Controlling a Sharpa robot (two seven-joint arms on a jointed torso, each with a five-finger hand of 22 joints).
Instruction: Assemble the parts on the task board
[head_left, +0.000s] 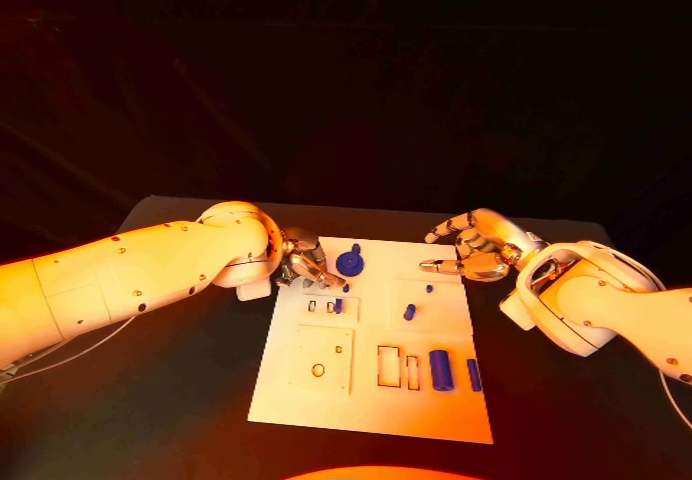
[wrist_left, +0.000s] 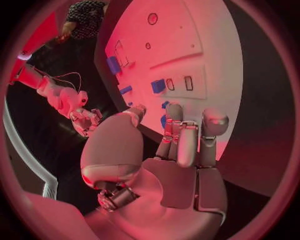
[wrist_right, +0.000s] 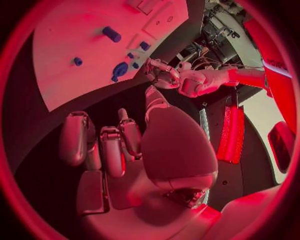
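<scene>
We start at the task board, a white plate lying in the middle of the black counter, its long axis running away from the robot. On it lie small blue parts: a round-headed blue part near the far left corner, a small blue piece just nearer than it, two small pegs toward the middle right, and two blue cylinders lying on their sides beside the rectangular slots at the near right.

The left robot hand sits at the board's far left edge, just beside the round-headed part, which lies toward the board's centre from it. Its fingers are curled, and from the left wrist view we see nothing between them, though the fingertips partly hide the board, so we cannot say for sure.

The right robot hand hovers past the far right corner, fingers apart and empty, as its wrist view shows.

We judge the left robot hand nearer the round-headed part, so the coming grasp seems its to make.
</scene>
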